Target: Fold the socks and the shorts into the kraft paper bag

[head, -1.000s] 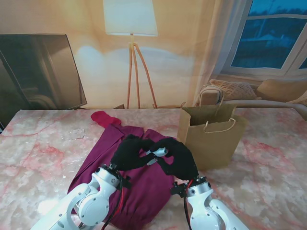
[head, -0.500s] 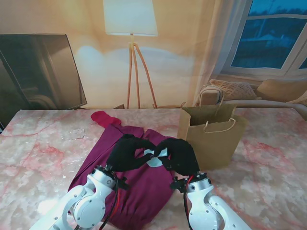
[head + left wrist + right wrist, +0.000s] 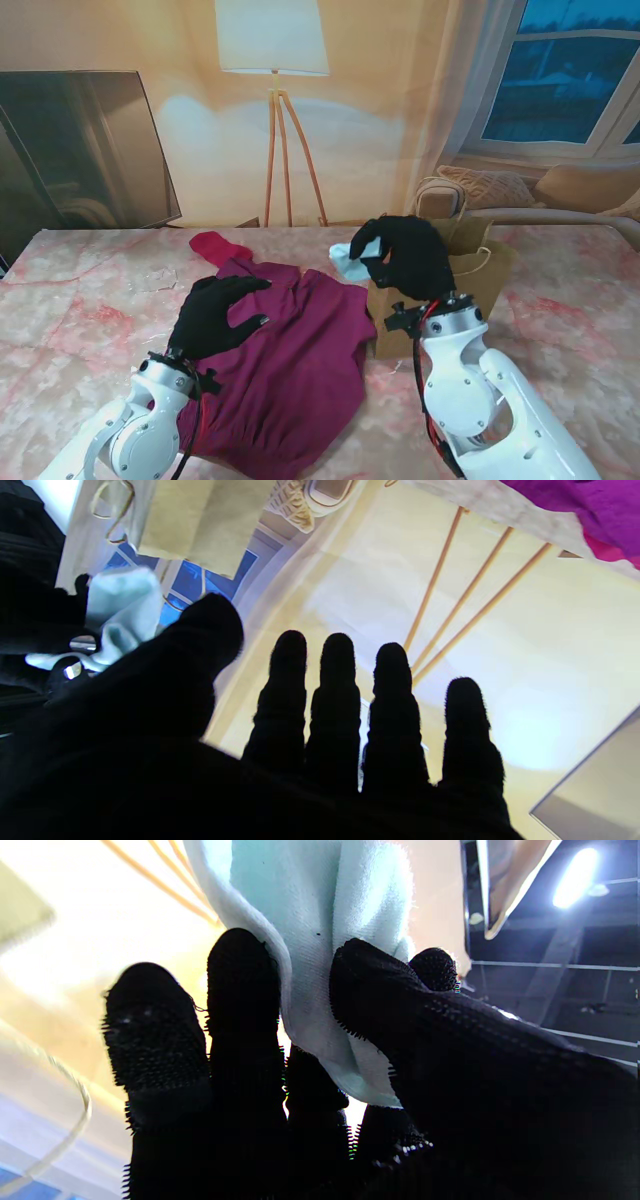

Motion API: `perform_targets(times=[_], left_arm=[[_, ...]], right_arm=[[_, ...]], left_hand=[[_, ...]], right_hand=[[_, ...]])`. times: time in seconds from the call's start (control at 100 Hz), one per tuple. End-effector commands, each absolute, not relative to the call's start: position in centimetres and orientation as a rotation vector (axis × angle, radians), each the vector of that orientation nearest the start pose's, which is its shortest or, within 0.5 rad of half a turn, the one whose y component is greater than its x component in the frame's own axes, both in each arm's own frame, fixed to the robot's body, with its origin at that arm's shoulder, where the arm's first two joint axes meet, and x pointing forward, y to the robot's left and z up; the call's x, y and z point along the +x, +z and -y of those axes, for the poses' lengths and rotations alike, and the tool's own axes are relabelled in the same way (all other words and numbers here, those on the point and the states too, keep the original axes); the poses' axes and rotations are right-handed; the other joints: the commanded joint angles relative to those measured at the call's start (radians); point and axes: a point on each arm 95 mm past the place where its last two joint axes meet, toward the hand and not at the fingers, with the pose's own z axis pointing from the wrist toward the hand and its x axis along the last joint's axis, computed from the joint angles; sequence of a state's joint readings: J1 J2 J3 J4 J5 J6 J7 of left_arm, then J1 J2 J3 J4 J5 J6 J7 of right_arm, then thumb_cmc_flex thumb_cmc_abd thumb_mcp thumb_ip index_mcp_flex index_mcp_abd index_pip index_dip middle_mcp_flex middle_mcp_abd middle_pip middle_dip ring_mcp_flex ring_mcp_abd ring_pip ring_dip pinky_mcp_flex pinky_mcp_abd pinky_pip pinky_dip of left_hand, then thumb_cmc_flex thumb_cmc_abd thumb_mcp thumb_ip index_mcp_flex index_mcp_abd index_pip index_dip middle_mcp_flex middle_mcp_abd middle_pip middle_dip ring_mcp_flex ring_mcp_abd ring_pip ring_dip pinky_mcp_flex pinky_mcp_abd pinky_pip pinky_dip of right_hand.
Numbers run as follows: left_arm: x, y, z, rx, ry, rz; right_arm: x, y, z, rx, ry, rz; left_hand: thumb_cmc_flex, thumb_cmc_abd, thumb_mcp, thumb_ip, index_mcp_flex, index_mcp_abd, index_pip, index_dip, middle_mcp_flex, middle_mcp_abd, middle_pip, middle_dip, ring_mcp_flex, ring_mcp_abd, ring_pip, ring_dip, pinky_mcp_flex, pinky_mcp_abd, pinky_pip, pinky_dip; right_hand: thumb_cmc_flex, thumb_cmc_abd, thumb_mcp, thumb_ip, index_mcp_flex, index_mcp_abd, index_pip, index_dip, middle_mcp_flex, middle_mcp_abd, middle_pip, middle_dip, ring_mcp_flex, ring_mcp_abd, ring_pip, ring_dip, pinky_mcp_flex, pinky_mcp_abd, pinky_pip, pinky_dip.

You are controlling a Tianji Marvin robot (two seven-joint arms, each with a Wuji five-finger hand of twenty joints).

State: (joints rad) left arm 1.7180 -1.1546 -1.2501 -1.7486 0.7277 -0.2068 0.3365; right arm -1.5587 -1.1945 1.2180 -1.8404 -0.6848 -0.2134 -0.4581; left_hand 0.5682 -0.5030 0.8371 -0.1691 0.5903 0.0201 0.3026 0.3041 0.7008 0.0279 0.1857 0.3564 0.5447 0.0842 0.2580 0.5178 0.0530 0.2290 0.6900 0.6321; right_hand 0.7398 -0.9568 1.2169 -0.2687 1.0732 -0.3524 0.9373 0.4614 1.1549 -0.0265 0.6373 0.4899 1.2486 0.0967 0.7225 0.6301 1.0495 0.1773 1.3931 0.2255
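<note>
Stand view first: right hand (image 3: 405,255) is hanging up in the air in front of the bag (image 3: 480,285), with its fingers pinching a pale blue sock (image 3: 350,265) just left of the bag's near corner. Left hand (image 3: 215,312) is hovering over the shorts (image 3: 300,370), fingers spread and gripping nothing. Those maroon shorts are lying rumpled on the table (image 3: 80,310), right edge close to the bag's base. A red sock (image 3: 215,246) is peeking out past the far edge of the shorts, touching them. Bag is standing upright and open, handles up.

Left wrist view: four fingers (image 3: 337,700) are sticking out straight and side by side, thumb off to one side, nothing between them. Blue sock (image 3: 122,610) is showing past the thumb, with the other hand (image 3: 30,605) wrapped on it, and the bag (image 3: 200,520) beyond.

Right wrist view: thumb and fingers (image 3: 240,990) are clamping a fold of the blue sock (image 3: 320,915), the cloth bunching between them.
</note>
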Motion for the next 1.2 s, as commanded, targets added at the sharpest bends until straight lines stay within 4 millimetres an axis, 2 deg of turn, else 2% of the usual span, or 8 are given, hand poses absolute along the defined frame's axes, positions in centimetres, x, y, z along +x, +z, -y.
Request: perform_targets(times=[0.0,0.16,0.33,0.67,0.98,1.01,1.1,1.19], left_arm=[[35.2,-28.9,2.2,-1.243,-2.04,-1.039],[35.1,-29.1,0.8,-1.258,-1.999,-1.02],[35.3,-29.3,-0.4,-1.277,-1.971,-1.015],[36.2,-29.7,-2.1,-1.29,-1.936,-1.0],[37.3,-30.6,-2.6,-1.311,-1.936,-1.0],[37.4,-30.6,-2.7,-1.313,-1.933,-1.0],[37.5,-30.7,-3.0,-1.316,-1.925,-1.004],[37.6,-30.7,-3.2,-1.32,-1.926,-0.998]], right_arm=[[38.7,-16.3,-4.1,0.895,2.285,-0.705],[40.6,-14.3,-2.3,0.886,2.217,-0.676],[42.8,-13.7,-0.4,0.923,2.136,-0.69],[45.4,-15.0,3.4,1.042,1.978,-0.791],[45.7,-16.7,4.8,1.159,1.897,-0.909],[45.7,-16.7,4.9,1.173,1.886,-0.924],[45.5,-16.8,5.2,1.206,1.846,-0.971],[45.4,-16.9,5.4,1.221,1.827,-0.993]], left_hand=[[-0.012,-0.005,-0.01,0.067,-0.006,-0.01,-0.013,-0.009,-0.037,0.008,-0.016,-0.011,-0.036,-0.026,-0.025,-0.011,-0.015,0.004,-0.016,-0.011],[-0.012,0.004,-0.015,0.071,-0.001,-0.012,-0.011,-0.008,-0.037,0.01,-0.017,-0.014,-0.034,-0.025,-0.027,-0.018,0.0,-0.002,-0.014,-0.008],[-0.008,0.017,-0.02,0.075,0.003,-0.013,-0.011,-0.008,-0.047,0.008,-0.03,-0.033,-0.03,-0.029,-0.068,-0.083,0.011,-0.061,-0.038,-0.022],[-0.007,0.032,-0.034,0.075,0.007,-0.021,-0.008,-0.007,-0.045,0.0,-0.031,-0.046,-0.031,-0.042,-0.064,-0.104,0.007,-0.04,-0.036,-0.029],[-0.007,0.039,-0.04,0.076,0.01,-0.024,-0.005,-0.006,-0.044,0.001,-0.03,-0.049,-0.033,-0.045,-0.059,-0.105,0.001,-0.037,-0.029,-0.023],[-0.007,0.039,-0.041,0.076,0.011,-0.025,-0.005,-0.006,-0.045,0.0,-0.03,-0.049,-0.032,-0.045,-0.059,-0.105,0.001,-0.036,-0.03,-0.023],[-0.005,0.04,-0.043,0.077,0.011,-0.025,-0.005,-0.006,-0.045,0.004,-0.03,-0.05,-0.033,-0.044,-0.059,-0.105,0.0,-0.034,-0.031,-0.023],[-0.003,0.038,-0.043,0.077,0.013,-0.024,-0.005,-0.005,-0.043,0.0,-0.03,-0.049,-0.031,-0.043,-0.057,-0.105,0.007,-0.036,-0.025,-0.018]], right_hand=[[0.03,-0.001,0.055,-0.008,0.026,-0.02,0.058,-0.007,0.063,-0.084,0.019,0.029,0.046,0.029,0.035,0.013,0.02,-0.054,0.057,0.033],[0.03,0.001,0.054,-0.008,0.026,-0.022,0.06,-0.006,0.063,-0.085,0.015,0.032,0.044,0.029,0.033,0.01,0.019,-0.053,0.054,0.03],[0.031,0.002,0.053,-0.007,0.027,-0.023,0.06,-0.005,0.064,-0.085,0.014,0.035,0.045,0.03,0.032,0.008,0.018,-0.049,0.052,0.029],[0.027,0.004,0.054,-0.007,0.016,-0.012,0.058,-0.009,0.066,-0.068,0.006,0.038,0.045,0.034,0.044,0.014,0.017,-0.055,0.051,0.033],[0.012,0.015,0.061,-0.011,-0.015,0.006,0.048,-0.022,0.063,-0.037,-0.001,0.036,0.046,0.039,0.05,0.018,0.02,-0.044,0.058,0.041],[0.002,0.02,0.06,-0.015,-0.03,0.011,0.045,-0.03,0.06,-0.031,-0.003,0.033,0.046,0.039,0.045,0.016,0.019,-0.04,0.057,0.041],[-0.07,0.006,0.037,-0.042,-0.111,0.036,0.08,-0.133,0.03,-0.006,-0.022,-0.006,0.033,0.05,-0.041,-0.001,0.007,-0.034,0.018,0.024],[-0.135,-0.004,-0.016,-0.067,-0.186,0.075,0.032,-0.178,-0.023,0.011,-0.06,-0.112,-0.025,0.059,-0.166,-0.048,-0.022,-0.024,-0.062,-0.018]])
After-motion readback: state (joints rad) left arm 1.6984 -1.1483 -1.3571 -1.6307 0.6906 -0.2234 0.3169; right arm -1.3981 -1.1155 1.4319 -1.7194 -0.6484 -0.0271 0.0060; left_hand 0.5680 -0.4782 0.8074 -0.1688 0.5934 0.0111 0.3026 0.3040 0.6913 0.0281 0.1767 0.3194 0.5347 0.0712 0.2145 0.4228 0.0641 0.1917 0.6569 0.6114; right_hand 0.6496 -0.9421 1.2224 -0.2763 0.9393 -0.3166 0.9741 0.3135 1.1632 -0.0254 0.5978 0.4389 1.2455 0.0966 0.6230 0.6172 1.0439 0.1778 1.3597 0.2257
